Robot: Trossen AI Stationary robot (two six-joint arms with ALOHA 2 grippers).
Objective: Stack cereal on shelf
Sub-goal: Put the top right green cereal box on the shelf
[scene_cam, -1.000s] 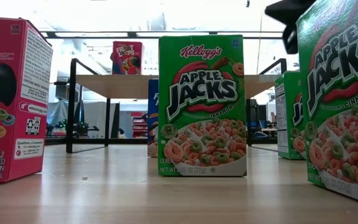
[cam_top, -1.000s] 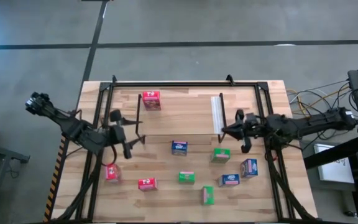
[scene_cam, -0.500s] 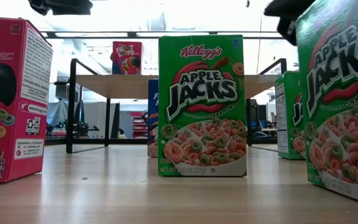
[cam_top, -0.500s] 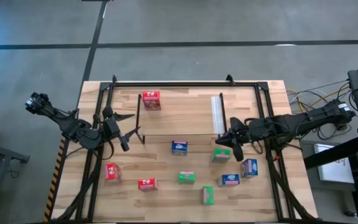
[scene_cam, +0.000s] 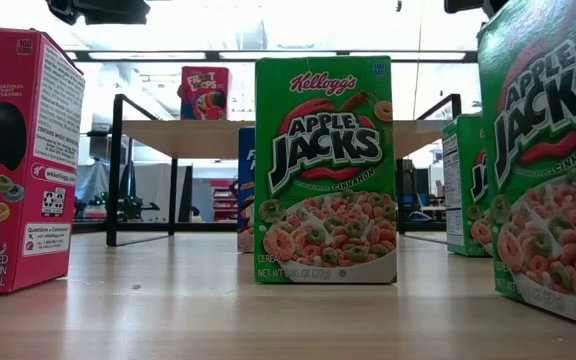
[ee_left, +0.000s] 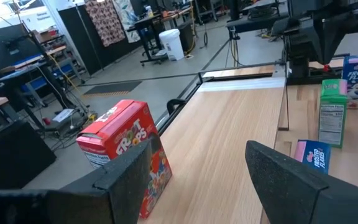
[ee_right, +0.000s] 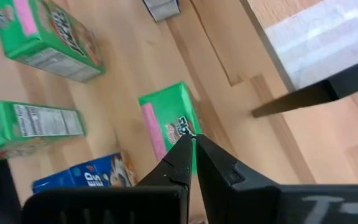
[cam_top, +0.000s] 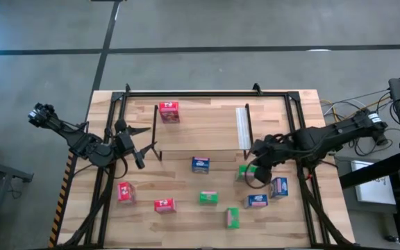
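Note:
The shelf [cam_top: 207, 128] stands at the far middle of the table, with a white strip [cam_top: 242, 125] on its right side. One red cereal box [cam_top: 169, 111] stands on its top, and also shows in the left wrist view [ee_left: 126, 155]. Other red, green and blue boxes stand on the table nearer the front. My left gripper [cam_top: 137, 142] is open and empty at the shelf's left end [ee_left: 197, 168]. My right gripper [cam_top: 254, 171] is shut, its fingertips [ee_right: 190, 142] over a green box [ee_right: 173, 124] right of the shelf's front. My right gripper's shut fingertips [ee_right: 185, 149] come from above, pointing down, over the top face [ee_right: 179, 121] of the green box. The box stands on the table. I cannot tell whether the fingertips touch it.
On the table stand two red boxes [cam_top: 124, 192] [cam_top: 164, 205], three blue boxes [cam_top: 200, 164] [cam_top: 256, 201] [cam_top: 278, 187] and two more green boxes [cam_top: 208, 198] [cam_top: 232, 218]. A bigger black frame [cam_top: 207, 92] runs round the table.
My left gripper has gone a little toward the far edge, up beside the shelf's left end, and then kept still. My right gripper has gone toward the near edge, from beside the white strip to over the green box, tipping its fingers down.

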